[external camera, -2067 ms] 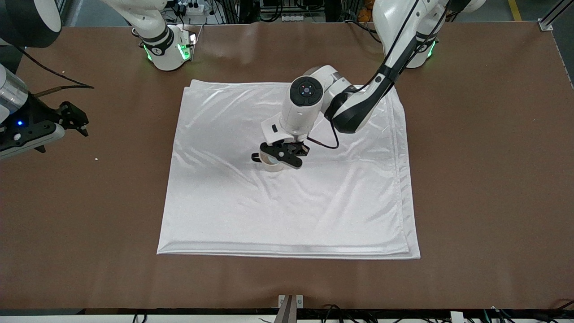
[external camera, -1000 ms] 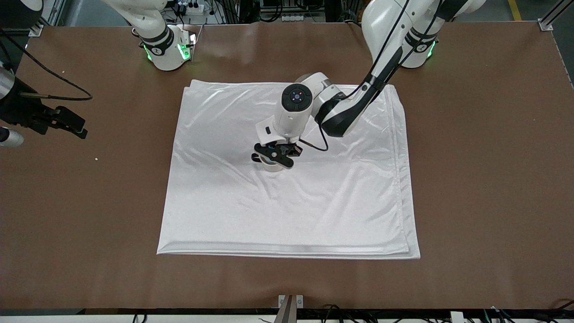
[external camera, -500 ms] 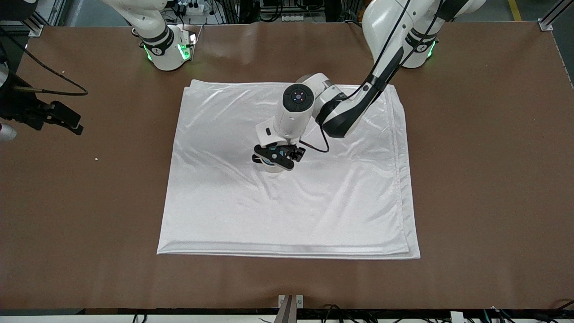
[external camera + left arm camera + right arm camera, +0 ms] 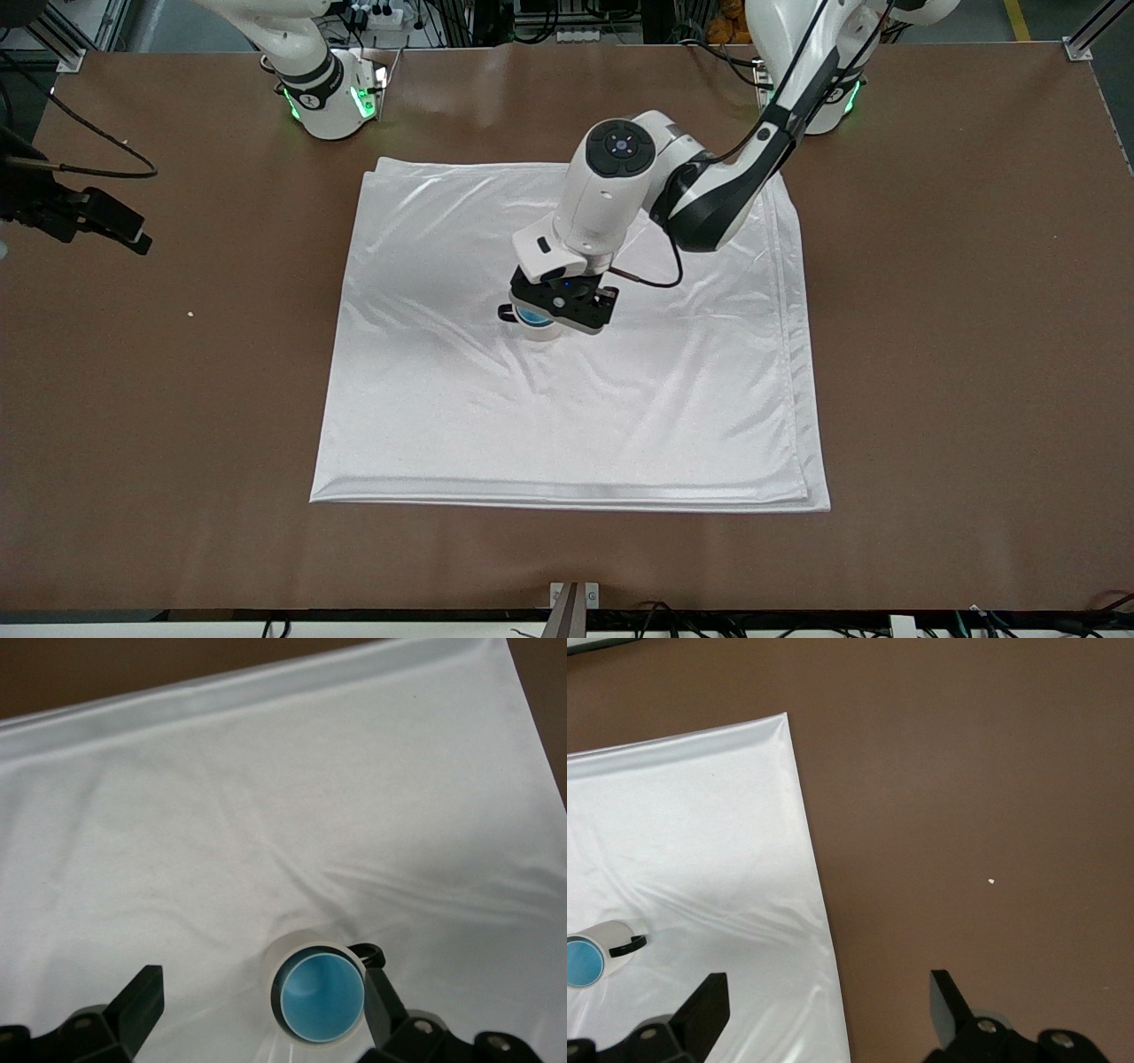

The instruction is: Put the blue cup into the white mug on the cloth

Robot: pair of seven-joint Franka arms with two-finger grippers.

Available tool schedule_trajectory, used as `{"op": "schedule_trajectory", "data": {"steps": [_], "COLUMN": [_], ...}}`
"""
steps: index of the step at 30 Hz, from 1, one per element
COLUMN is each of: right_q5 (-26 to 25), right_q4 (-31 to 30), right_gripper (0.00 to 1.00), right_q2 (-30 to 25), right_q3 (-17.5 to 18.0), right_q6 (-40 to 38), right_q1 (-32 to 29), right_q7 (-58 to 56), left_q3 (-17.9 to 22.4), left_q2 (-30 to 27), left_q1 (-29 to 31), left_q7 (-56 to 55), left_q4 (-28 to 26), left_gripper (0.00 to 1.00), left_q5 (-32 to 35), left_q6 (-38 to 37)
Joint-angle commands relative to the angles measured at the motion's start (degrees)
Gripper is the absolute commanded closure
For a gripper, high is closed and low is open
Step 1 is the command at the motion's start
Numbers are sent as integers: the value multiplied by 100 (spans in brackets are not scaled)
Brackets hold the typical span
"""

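The blue cup (image 4: 532,315) stands inside the white mug (image 4: 539,331), which rests upright on the cloth (image 4: 567,416) near its middle. In the left wrist view the blue cup (image 4: 322,999) fills the mug (image 4: 288,958), whose black handle sticks out at one side. My left gripper (image 4: 563,307) hangs just above the mug, open and empty; in its own view (image 4: 261,1003) the fingers stand wide to either side of the mug. My right gripper (image 4: 131,233) is open and empty over bare table at the right arm's end, and waits there (image 4: 828,999).
The brown table (image 4: 957,354) surrounds the cloth. A small white crumb (image 4: 190,313) lies on the table near the right gripper. The right wrist view shows the cloth's edge (image 4: 799,815), the mug (image 4: 609,935) and the crumb (image 4: 991,881).
My left gripper has let go of the blue cup and risen off it; the cup stays in the mug. My right gripper has drawn farther toward its end of the table.
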Motion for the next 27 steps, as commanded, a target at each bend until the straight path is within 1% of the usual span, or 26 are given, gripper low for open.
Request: {"op": "schedule_trajectory", "data": {"steps": [1,4,6,11,19,27], "right_q5": [409,436,436,401,383,383], "right_q4": [-206,-197,-197,-206,-197,-197], "right_gripper": [0,0,0,0,0,0], "right_q2": [-192,-157,-157,-148,-139,-130], "right_q3": [-433,-600,-627,-600,-583,-592], "right_q6": [38,56,47,82,100,109], "right_q1": [80,106,115,185,229,221], "right_q7": [-353,-626,-644,-609,-583,-583], "left_q3": [32,32,32,32,32,32], "left_q2": [-424,-600,-749,-1065,-1496,-1699], "left_q1": [280,473,570,886,1703,2407], "left_q7": [-143,-143,-151,-143,-125,24], "left_q4": [-104,-112,-130,-139,-139,-139], "left_gripper": [0,0,0,0,0,0], "left_q5": [-53,-53,-62,-62,-36,17], "left_q6": [-151,-178,-248,-581,-1328,-1970]}}
